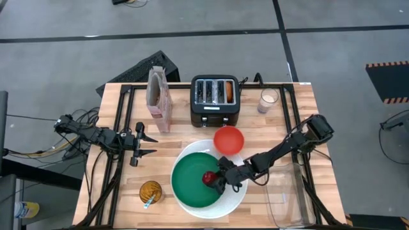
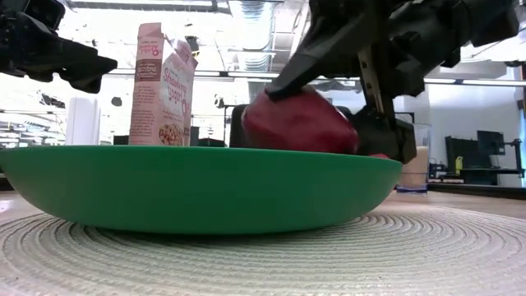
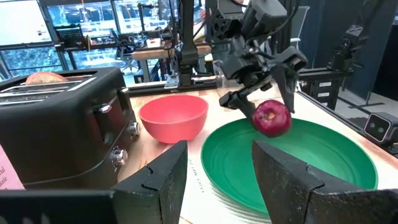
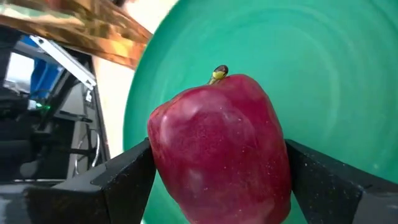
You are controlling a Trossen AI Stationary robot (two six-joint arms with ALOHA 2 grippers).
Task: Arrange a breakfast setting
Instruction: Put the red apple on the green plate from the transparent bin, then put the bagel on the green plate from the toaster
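Wooden tabletop [image 1: 281, 131], concrete floor all round. Writing I can read is on the pinkish cereal box [image 2: 161, 86], which says "Strawberry" beside the black toaster [image 1: 215, 100]. Over the green plate [image 1: 195, 181], stacked on the white plate [image 1: 235, 197], the right gripper [image 1: 216, 181] holds the red apple [image 3: 272, 117] between its fingers. A red-orange bowl [image 1: 228, 139] sits just beyond. Left gripper [image 1: 146, 144] waits near the box, fingers parted and empty. An amber glass [image 1: 151, 191] stands nearby.
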